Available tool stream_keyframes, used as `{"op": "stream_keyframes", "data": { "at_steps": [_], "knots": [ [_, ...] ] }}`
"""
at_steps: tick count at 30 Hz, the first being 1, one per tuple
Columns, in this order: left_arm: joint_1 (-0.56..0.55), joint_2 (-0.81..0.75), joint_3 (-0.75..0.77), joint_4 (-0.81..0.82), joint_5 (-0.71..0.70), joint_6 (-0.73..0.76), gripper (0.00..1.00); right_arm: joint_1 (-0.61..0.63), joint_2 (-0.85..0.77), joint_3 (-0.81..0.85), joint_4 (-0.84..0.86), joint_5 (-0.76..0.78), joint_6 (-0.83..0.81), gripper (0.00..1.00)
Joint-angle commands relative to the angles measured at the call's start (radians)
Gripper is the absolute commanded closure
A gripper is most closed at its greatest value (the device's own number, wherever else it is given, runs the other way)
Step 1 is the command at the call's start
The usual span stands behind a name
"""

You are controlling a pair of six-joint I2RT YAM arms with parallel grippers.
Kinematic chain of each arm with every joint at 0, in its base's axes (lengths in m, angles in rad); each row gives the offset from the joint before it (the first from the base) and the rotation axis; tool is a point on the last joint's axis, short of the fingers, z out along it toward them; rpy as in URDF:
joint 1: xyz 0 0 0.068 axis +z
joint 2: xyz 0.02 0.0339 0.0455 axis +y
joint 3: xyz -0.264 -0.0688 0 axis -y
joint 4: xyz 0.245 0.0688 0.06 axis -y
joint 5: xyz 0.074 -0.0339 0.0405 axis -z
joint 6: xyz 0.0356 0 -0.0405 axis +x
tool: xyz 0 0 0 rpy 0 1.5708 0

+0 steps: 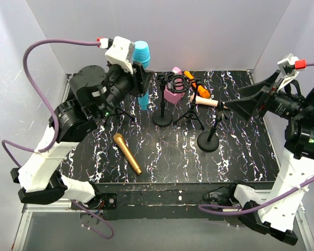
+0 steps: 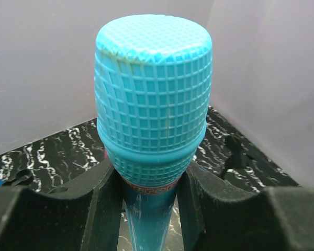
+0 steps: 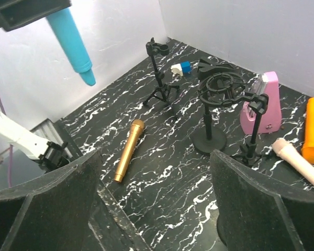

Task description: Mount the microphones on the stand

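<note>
Cyan-blue microphone (image 2: pixel 153 94), latticed head uppermost, fills the left wrist view. The left gripper (image 2: pixel 149 209) is clamped on the neck just below the head, one padded finger on each side. From the top external view the microphone hangs upright and clear of the tabletop (image 1: pixel 172 167), over its far left part, with the tapered tail pointing down.

The right gripper (image 3: pixel 157 209) is spread wide with nothing between its fingers, raised above the right side of the tabletop.

Gold microphone (image 1: pixel 127 153): lying flat near the front left. Orange microphone (image 1: pixel 196 83) and pale pink-beige microphone (image 1: pixel 206 102): lying flat at the far right, the orange one just beside the pink metronome (image 1: pixel 172 94). No microphone sits in a holder yet.

Holders: a tripod stand (image 3: pixel 156 63) with an open clip on top, at the far left; a shock-mount stand (image 3: pixel 208 120) on a round base, near the middle; a smaller tripod stand (image 3: pixel 255 128) next to the metronome.

Step in hand, as judged: carrying the first microphone to a holder. The next move probably calls for lining the slim body up over the clip of the nearest tripod stand and pressing it in squarely, since a light tripod could tip under a sideways push.
</note>
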Motion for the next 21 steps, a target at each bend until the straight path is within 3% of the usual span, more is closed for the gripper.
{"op": "stream_keyframes", "data": {
  "at_steps": [1,21],
  "knots": [
    [0.037,0.025,0.049,0.013,-0.087,0.079,1.00,-0.003,-0.033,-0.022,-0.003,0.022,-0.057,0.10],
    [0.546,0.076,0.029,0.064,0.253,-0.124,1.00,-0.003,-0.076,-0.127,0.117,-0.070,0.007,0.10]
  ]
}}
